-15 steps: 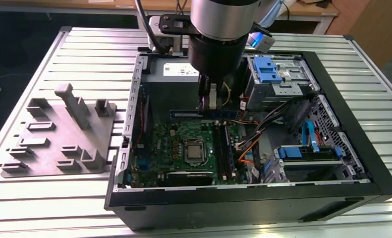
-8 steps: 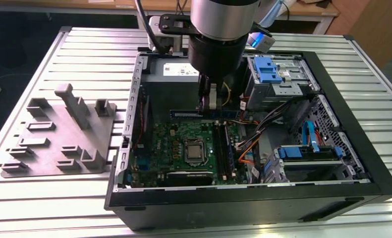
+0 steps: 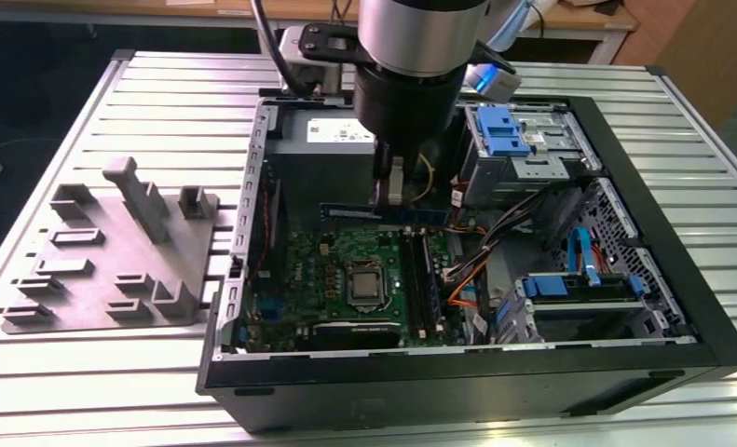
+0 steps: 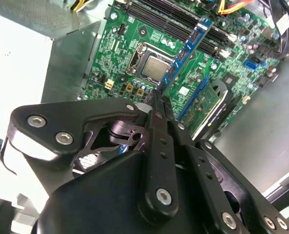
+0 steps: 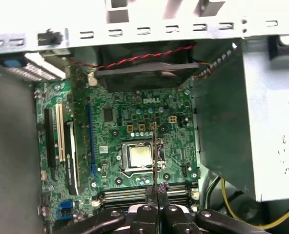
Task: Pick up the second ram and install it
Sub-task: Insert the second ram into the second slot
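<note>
- Ram: the second ram (image 4: 186, 50) hangs above the motherboard (image 4: 120, 53), crosswise to the memory slots (image 4: 169, 22), unseated.
- Fingers (image 4: 160, 114) of the gripper (image 4: 158, 95) pinch its upper edge, probably leaving the contact edge free.
- Open computer case (image 3: 623, 177) lies on the bench (image 3: 95, 112).

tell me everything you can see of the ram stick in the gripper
The ram stick is a long, narrow, flat blue board. The gripper is shut on it near its middle, holding it level and on edge in the air over the green motherboard, roughly crosswise to the black memory slots. Apart from that grip, nothing seems to touch it.
</note>
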Motion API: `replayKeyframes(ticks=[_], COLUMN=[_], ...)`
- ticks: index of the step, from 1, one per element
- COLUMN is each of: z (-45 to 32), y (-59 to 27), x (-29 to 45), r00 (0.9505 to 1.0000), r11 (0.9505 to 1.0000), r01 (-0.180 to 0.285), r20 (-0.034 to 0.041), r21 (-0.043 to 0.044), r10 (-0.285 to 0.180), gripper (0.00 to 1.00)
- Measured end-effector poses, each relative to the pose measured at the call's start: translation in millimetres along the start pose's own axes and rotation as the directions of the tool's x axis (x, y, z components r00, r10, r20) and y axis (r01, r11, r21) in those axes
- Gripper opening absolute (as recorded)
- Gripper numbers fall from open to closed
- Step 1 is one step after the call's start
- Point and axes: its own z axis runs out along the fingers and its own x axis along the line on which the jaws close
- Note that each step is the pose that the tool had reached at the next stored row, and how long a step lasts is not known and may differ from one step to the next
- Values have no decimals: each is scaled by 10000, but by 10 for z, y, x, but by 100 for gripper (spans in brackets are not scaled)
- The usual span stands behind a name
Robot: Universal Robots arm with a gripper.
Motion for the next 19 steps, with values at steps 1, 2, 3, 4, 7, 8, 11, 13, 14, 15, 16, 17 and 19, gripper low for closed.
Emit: replayKeyframes(ticks=[1, 2, 3, 4, 7, 8, 11, 13, 14, 15, 16, 17, 19], z=[1, 1, 1, 2, 4, 4, 6, 7, 7, 8, 8, 9, 10], y=[0, 0, 0, 0, 0, 0, 0, 0, 0, 0, 0, 0, 0], x=[0, 0, 0, 0, 0, 0, 0, 0, 0, 0, 0, 0, 0], r00=[9998, 9993, 9985, 9973, 9919, 9894, 9801, 9723, 9675, 9630, 9580, 9527, 9409], r11=[9998, 9993, 9985, 9973, 9919, 9894, 9801, 9723, 9675, 9630, 9580, 9526, 9409], r01=[-181, -371, -551, -730, -1271, -1450, -1986, -2338, -2527, -2695, -2867, -3039, -3385], r20=[6, 11, 18, 24, 43, 49, 69, 83, 91, 98, 105, 112, 128], r21=[7, 13, 19, 25, 43, 49, 65, 75, 80, 85, 90, 94, 102], r10=[181, 371, 551, 730, 1271, 1450, 1986, 2337, 2526, 2694, 2866, 3038, 3383], gripper=[12, 12, 12, 12, 12, 12, 12, 12, 12, 12, 12, 12, 12])
